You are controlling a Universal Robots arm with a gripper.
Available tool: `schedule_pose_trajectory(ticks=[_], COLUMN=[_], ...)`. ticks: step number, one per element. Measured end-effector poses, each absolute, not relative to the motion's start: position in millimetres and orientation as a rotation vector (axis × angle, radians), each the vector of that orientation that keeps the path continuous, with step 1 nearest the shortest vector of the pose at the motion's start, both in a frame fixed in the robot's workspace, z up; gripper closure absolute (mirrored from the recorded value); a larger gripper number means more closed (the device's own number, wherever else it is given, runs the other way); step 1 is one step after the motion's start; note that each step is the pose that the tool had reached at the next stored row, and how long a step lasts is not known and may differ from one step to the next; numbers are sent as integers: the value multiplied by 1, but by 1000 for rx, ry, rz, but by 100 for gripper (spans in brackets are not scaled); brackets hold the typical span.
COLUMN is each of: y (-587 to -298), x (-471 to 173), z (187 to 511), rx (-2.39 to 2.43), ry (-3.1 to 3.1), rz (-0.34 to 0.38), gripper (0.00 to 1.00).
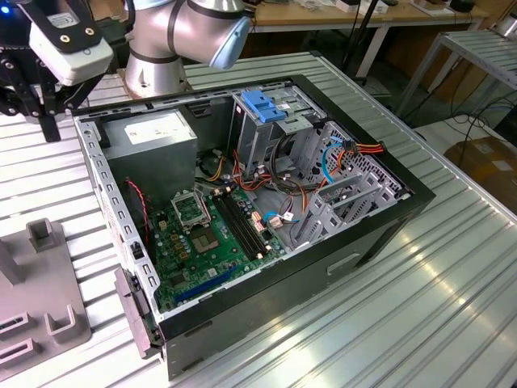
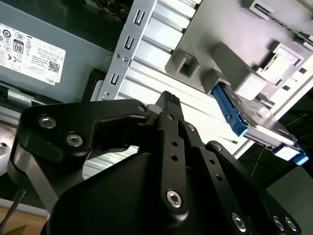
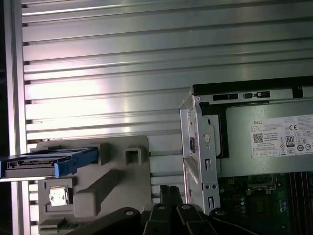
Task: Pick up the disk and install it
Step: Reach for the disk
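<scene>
The disk (image 3: 46, 159) sits on edge in a grey holder (image 3: 115, 188) on the ribbed table (image 3: 122, 68), off to one side of the claw (image 3: 170, 193) and well apart from it in the first wrist view. The claw is clenched on nothing, tips pressed together, and hovers over the table between holder and case (image 3: 200, 142); the power supply (image 3: 269, 142) lies on the claw's far side from the disk. The step in hand looks like the reach for the disk. To do it well, the claw should spread wider than the disk's thin body, square up with it, and grip the grey faces rather than the blue rails
</scene>
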State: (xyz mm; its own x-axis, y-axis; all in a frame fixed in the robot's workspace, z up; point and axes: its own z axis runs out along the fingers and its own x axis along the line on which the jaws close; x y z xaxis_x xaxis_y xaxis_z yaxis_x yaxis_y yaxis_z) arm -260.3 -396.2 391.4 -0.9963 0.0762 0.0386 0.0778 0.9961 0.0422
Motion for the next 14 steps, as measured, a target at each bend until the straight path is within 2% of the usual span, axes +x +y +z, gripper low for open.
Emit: schedule_pose_trajectory(ticks=[14], y=[-392], x=[-312], z=[390], rx=[-120], ry=[-3099], rz=[-68], gripper=[90])
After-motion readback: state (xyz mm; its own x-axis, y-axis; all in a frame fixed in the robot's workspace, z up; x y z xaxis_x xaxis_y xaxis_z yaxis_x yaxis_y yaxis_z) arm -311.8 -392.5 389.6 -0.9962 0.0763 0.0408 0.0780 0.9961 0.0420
